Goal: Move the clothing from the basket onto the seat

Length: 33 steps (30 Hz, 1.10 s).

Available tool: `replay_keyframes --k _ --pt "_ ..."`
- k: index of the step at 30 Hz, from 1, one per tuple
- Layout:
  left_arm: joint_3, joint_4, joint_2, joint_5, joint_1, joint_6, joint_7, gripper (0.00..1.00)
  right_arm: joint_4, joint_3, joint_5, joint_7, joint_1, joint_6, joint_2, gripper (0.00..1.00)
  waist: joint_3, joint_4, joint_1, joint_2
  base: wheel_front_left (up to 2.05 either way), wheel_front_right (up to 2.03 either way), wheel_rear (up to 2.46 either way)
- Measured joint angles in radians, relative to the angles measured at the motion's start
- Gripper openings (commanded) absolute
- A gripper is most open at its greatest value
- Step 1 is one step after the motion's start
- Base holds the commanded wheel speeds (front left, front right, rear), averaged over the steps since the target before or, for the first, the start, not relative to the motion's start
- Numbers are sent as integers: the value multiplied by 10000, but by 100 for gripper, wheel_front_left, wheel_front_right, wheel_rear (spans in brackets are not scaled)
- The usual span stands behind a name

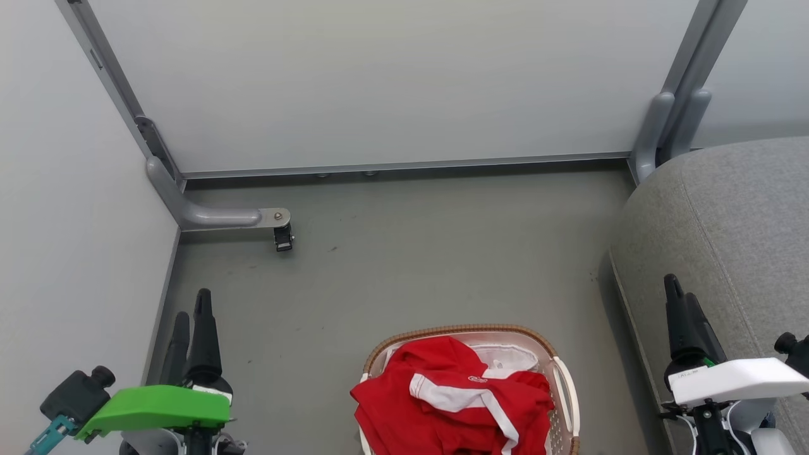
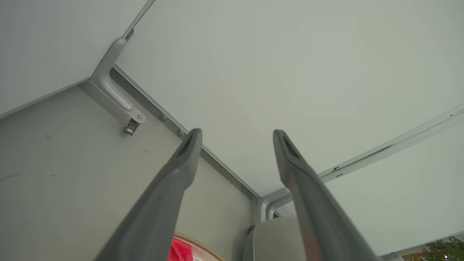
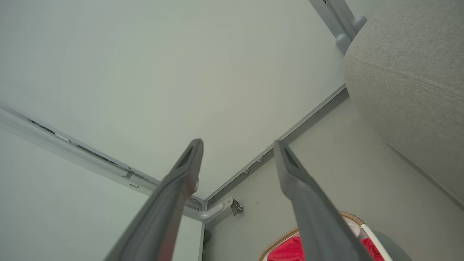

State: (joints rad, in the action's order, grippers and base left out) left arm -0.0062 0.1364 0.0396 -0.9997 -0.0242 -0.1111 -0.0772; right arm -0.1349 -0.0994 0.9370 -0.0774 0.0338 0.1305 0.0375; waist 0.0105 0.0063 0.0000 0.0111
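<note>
Red clothing (image 1: 452, 398) sits heaped in the basket (image 1: 565, 385), with the seat (image 1: 727, 221) just right of the basket. It's probably soft, light, floppy stuff, so I'd pinch a bunched top fold. Left fingers (image 2: 188, 145) and right fingers (image 3: 188, 156) are spread wide, holding nothing.

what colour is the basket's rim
Brown and braided; the basket rim shows best in the head view.

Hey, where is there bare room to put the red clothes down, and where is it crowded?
The grey sofa, right of the basket, is bare where visible. The floor between basket and back panel is also bare, save a caster by the left corner. Crowded: the basket itself, heaped with red clothing.
</note>
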Motion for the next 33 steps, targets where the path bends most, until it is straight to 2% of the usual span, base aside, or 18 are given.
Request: replay_keyframes --k 5,17,33 --pt "-234 -56 4 922 165 90 -167 100 127 176 -1041 -132 -44 0 10 100 10 -4 0 0 0 0 0" --pt "-646 -40 17 3152 360 261 -491 100 96 364 -2744 -491 -205 0 27 100 10 -2 0 0 0 0 0" --pt "-669 270 29 4895 592 410 -924 100 -42 594 -4546 -915 -299 0 46 100 -9 17 0 0 0 0 0"
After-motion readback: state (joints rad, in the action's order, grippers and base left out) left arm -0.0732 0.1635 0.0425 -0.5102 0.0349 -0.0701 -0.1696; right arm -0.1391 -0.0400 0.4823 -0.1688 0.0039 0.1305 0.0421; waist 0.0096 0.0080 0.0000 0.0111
